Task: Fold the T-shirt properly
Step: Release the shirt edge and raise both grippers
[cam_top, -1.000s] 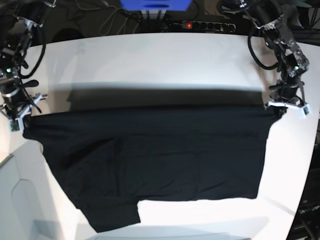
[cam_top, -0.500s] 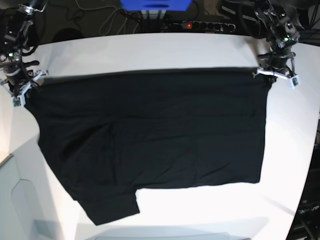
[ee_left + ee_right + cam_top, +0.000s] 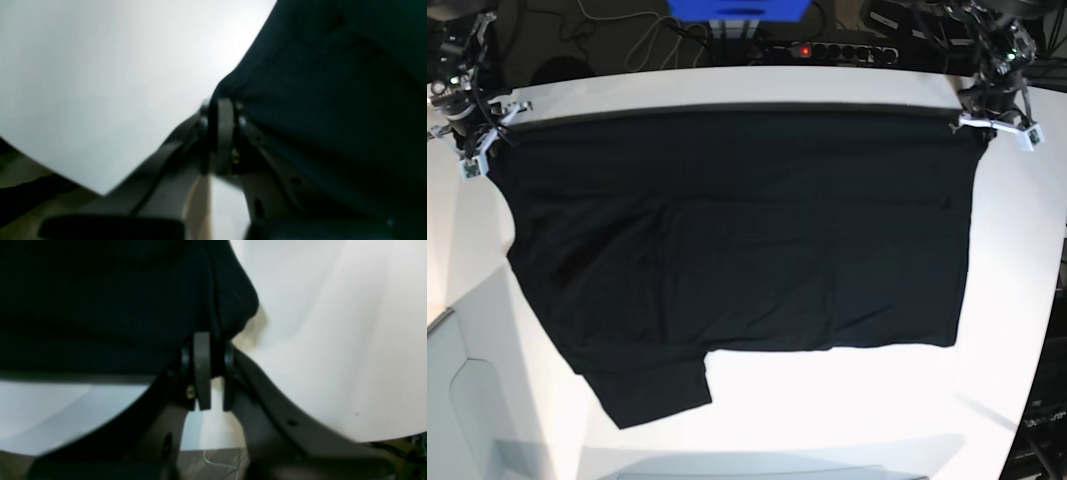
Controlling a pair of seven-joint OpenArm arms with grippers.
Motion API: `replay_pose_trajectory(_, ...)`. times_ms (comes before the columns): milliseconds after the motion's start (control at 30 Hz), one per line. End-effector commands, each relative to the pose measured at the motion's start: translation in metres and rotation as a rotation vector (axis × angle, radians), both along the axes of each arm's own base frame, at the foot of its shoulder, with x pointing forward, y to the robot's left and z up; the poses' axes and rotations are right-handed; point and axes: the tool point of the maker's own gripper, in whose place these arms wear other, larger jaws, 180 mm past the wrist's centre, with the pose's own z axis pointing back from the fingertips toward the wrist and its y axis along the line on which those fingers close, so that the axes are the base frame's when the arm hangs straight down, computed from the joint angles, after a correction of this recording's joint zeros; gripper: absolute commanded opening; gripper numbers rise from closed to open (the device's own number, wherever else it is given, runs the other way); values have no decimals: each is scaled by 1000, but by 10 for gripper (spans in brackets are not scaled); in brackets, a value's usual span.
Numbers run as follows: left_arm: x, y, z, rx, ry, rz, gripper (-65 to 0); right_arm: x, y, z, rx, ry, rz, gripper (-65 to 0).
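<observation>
The black T-shirt is stretched wide across the white table, its far edge taut between the two arms. My left gripper at the far right is shut on one far corner of the T-shirt; the wrist view shows its fingers pinched on the cloth. At the far left my right gripper is shut on the other far corner of the T-shirt, fingers closed on the fabric. A sleeve pokes out at the near left.
A power strip with a red light, cables and a blue box sit behind the table's far edge. The table's rounded left edge and right edge are close to the arms.
Both grippers have carried the T-shirt's held edge away from the camera toward the table's far edge, spreading the cloth out flatter and longer. Both grips have held.
</observation>
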Motion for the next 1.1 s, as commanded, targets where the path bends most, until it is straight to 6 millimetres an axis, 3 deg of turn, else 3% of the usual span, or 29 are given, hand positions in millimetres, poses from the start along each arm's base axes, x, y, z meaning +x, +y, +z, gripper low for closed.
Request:
replay_pose_trajectory(0,-1,14,13,57,-21,10,-650,2,-7,9,-33,-13,17,-650)
replay_pose_trajectory(100,-9,5,8,50,4,-52,-650,-4,-3,5,-21,-3,10,-650)
replay_pose_trajectory(333,-16,-10,1,28,21,-137,-650,-10,0,19,-46,-25,12,-650)
replay_pose_trajectory(667,-25,-8,-3,34,52,-142,-650,-23,7,17,-42,-3,15,-645)
replay_pose_trajectory(933,-26,-9,-4,32,55,-143,-649,-22,7,19,-40,-12,12,-448)
replay_pose_trajectory(1067,-27,-4,-2,66,76,-144,-607,-20,6,20,-40,-21,10,-427)
